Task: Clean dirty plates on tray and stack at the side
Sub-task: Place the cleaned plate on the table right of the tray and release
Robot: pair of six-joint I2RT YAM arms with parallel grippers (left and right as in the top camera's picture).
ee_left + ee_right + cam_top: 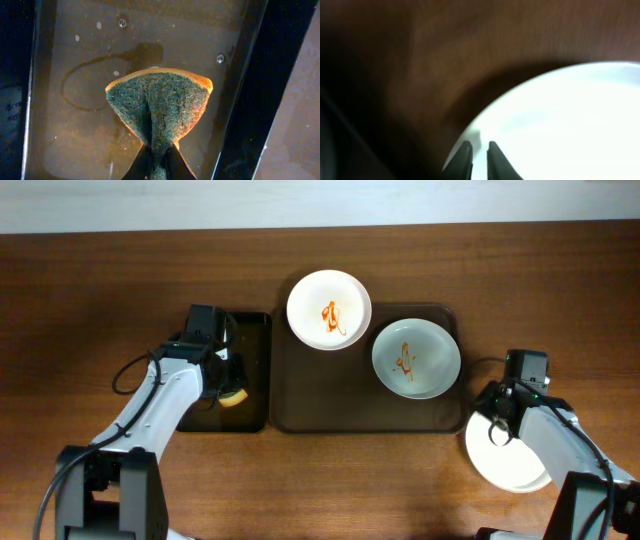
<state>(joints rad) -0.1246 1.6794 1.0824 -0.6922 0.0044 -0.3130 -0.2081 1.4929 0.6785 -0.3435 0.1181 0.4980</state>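
Two dirty plates lie on the brown tray: a white plate at its back left, overhanging the rim, and a pale mint plate at its right, both with orange sauce squiggles. A plain white plate lies on the table right of the tray, and it also shows in the right wrist view. My left gripper is shut on a green and orange sponge over the black tray. My right gripper pinches the plain plate's left edge with its fingers almost together.
The black tray stands left of the brown tray, with a wet film and droplets on its floor. Bare wooden table surrounds both trays. A white wall strip runs along the table's far edge.
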